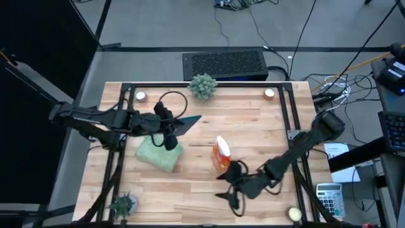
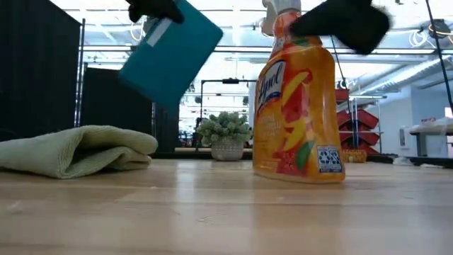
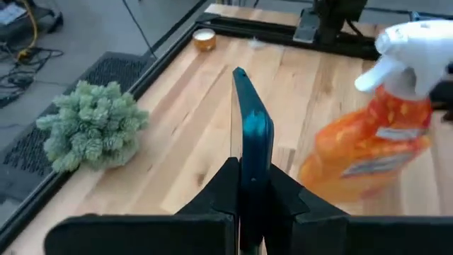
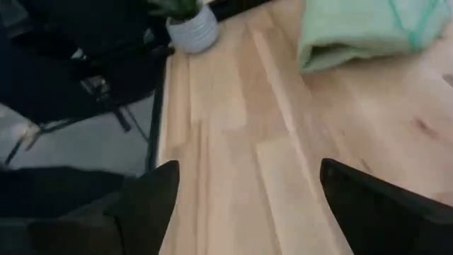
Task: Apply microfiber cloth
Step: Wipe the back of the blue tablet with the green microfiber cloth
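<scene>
- The microfiber cloth (image 1: 159, 154) lies folded on the wooden table (image 1: 253, 126), toward nine o'clock from the table's middle, with nothing holding it.
- An orange spray bottle (image 1: 221, 155) with a white trigger top stands near the table's middle, at about three o'clock from the cloth and well apart from it.
- A bushy potted plant (image 1: 202, 85) sits at the twelve o'clock edge; a smaller spiky plant (image 1: 122, 204) stands at the seven o'clock corner.
- Two small round candles (image 1: 141, 96) rest near the far corners, and a pale ball (image 1: 294, 215) lies at the five o'clock corner.
- The left gripper (image 3: 244, 205) hangs above the table, just over the cloth's far edge; its jaws are clenched on a teal flat panel, held edge-up in the air, clear of the cloth.
- The right gripper (image 1: 235, 196) sits low at about five o'clock from the bottle, close beside it; its jaws are spread wide, with bare wood between them.
</scene>
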Available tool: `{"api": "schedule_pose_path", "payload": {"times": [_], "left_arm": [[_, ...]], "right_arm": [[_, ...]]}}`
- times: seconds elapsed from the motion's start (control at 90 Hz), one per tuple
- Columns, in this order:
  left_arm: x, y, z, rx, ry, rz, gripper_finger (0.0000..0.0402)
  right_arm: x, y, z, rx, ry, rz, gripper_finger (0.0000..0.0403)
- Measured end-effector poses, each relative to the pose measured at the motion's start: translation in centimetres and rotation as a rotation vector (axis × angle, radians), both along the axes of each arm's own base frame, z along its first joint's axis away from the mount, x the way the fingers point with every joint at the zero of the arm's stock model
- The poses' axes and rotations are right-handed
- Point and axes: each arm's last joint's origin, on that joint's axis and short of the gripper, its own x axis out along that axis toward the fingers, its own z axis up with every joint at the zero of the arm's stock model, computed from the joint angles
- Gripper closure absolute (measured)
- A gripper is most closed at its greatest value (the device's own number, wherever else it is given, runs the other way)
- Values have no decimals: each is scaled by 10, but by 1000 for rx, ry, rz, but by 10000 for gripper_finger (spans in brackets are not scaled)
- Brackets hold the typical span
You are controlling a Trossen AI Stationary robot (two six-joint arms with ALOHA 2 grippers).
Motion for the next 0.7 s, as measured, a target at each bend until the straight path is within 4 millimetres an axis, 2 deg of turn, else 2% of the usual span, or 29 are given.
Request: {"api": "schedule_pose_path", "payload": {"times": [0.167, 0.422, 0.511, 0.589, 0.7], "left_arm": [[-4, -6, -4, -13, 43, -15, 391], [-10, -18, -10, -29, 103, -34, 391], [-12, -21, -11, -16, 109, -3, 391], [-17, -22, -12, -9, 133, 13, 391], [-27, -25, -11, -25, 146, 30, 391]], "right_arm": [[11, -21, -12, -100, 25, -152, 78], [-6, -57, -9, -297, 207, -349, 78], [-11, -67, -6, -278, 275, -339, 78], [-10, -59, 3, -181, 250, -222, 78], [0, -27, 14, -106, 57, -11, 78]]}}
